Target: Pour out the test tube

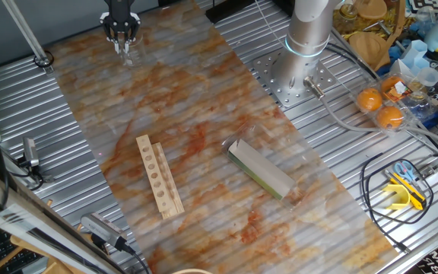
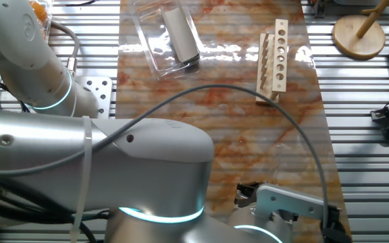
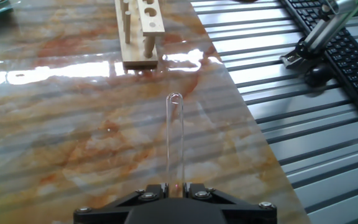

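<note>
Pincer [image 3: 176, 186]: you have it clenched on the test tube's open end, at the far end of the worktop [image 1: 204, 152].
Test tube [image 3: 175, 140]: you see it pointing toward the wooden rack [image 3: 138, 31], well short of it.

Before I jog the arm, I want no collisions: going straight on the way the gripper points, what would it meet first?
Probably the wooden rack. The gripper holds the test tube pointing toward it, with bare tabletop between; depth is unclear.
</note>
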You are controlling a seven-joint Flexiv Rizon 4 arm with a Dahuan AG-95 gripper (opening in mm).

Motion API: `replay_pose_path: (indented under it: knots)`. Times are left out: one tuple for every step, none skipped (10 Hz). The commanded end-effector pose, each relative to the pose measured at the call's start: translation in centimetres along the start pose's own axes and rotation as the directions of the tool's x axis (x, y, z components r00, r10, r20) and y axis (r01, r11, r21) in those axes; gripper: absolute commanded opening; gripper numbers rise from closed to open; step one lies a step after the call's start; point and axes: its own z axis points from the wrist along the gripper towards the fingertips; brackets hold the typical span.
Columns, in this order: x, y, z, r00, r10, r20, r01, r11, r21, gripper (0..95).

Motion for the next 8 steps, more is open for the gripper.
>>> replay_pose_path:
  knots:
    - [-0.07, 0.00, 0.11, 1.000, 0.004, 0.006, -0.004, 1.000, 0.007, 0.0]
    - [-0.03, 0.01, 0.28, 1.000, 0.005, 0.014, -0.005, 1.000, 0.011, 0.0]
    - [0.00, 0.02, 0.38, 1.000, 0.006, 0.016, -0.006, 1.000, 0.013, 0.0]
    - [0.04, 0.02, 0.46, 1.000, 0.007, 0.018, -0.007, 1.000, 0.014, 0.0]
    - [0.08, 0.01, 0.53, 1.000, 0.012, 0.026, -0.012, 1.000, 0.015, 0.0]
    - [0.05, 0.03, 0.64, 0.999, 0.018, 0.032, -0.018, 1.000, 0.018, 0.0]
    - [-0.01, 0.07, 0.75, 0.999, 0.024, 0.035, -0.025, 1.000, 0.019, 0.0]
    - [-0.08, 0.10, 0.84, 0.999, 0.026, 0.036, -0.026, 0.999, 0.020, 0.0]
